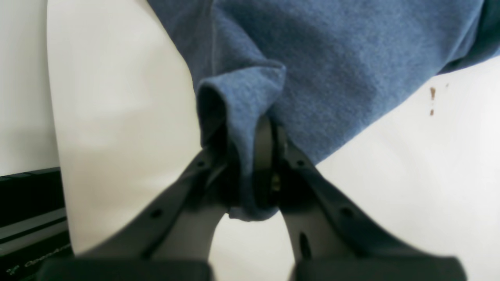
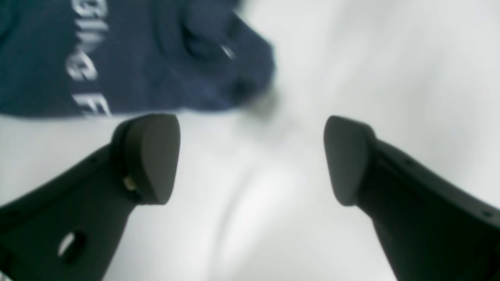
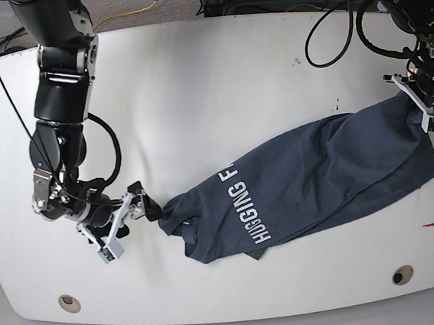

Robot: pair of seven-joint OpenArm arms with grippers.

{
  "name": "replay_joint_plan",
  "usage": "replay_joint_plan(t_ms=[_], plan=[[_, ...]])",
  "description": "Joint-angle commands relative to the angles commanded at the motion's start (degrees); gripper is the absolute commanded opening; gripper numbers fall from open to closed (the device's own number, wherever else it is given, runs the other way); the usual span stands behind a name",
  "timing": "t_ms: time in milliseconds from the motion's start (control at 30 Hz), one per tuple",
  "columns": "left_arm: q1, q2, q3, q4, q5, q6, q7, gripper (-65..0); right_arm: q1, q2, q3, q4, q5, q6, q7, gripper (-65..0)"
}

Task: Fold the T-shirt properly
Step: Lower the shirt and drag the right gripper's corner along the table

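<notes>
left gripper [image 1: 250,164] pinches t-shirt [image 3: 318,176] hem far right; right gripper [image 2: 250,156] wide open, empty, near crumpled end. should grab it, pull taut.

The white lettering on the T-shirt [image 3: 311,176] is cut short by a fold in the base view, reading "HUGGING F" and no further, while in the right wrist view the blurred letters "GING F" show at the upper left. In the left wrist view the left gripper [image 1: 250,171] is out of focus, and the cloth pinched between its jaws hides the pads, while the T-shirt runs off the top and right edges. The small brown specks [image 1: 432,97] on the surface [image 1: 410,175] at the right are too small to identify.
</notes>
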Motion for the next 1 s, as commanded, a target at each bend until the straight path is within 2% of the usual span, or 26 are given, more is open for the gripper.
replay_joint_plan(t_ms=[133, 400, 567, 600, 633, 700, 767, 800, 1000], plan=[[0.6, 0.1, -1.5, 0.0, 0.1, 0.0, 0.0, -65.0, 1.6, -2.4, -2.4, -4.7, -1.8, 0.00, 3.0, -15.9], [3.3, 0.1, -1.7, 0.0, -0.1, 0.0, 0.0, -65.0, 1.8, -8.7, -4.7, -12.8, -7.0, 0.00, 12.7, -16.0], [4.3, 0.2, -1.7, 0.0, -0.1, 0.0, 0.0, -65.0, 1.4, -12.4, -4.6, -18.4, -13.0, 0.00, 21.2, -16.8], [4.3, 0.2, -1.8, 0.0, -0.1, 0.0, 0.0, -65.0, 1.4, -13.0, -4.4, -19.2, -14.2, 0.00, 22.1, -19.2], [4.3, 0.2, -1.8, 0.0, -0.1, 0.0, 0.0, -65.0, 1.3, -13.5, -4.3, -19.6, -15.1, 0.00, 22.8, -24.9], [4.3, 0.1, -1.8, -0.2, -0.1, 0.0, 0.0, -65.0, 0.4, -13.6, -4.2, -19.5, -15.2, 0.00, 23.0, -40.3], [4.3, -0.1, -1.8, -0.3, -0.1, 0.0, 0.0, -65.0, -0.7, -13.5, -4.2, -17.8, -14.5, 0.00, 22.9, -59.5], [4.3, -0.2, -1.8, -0.3, -0.1, 0.0, 0.0, -65.0, -1.3, -13.4, -4.2, -16.4, -14.4, 0.00, 22.7, -65.0], [4.0, -1.2, -1.3, -0.4, 0.1, 0.0, 0.0, -65.0, -10.0, -11.0, -3.9, -0.4, -14.6, 0.00, 14.9, -65.0]])
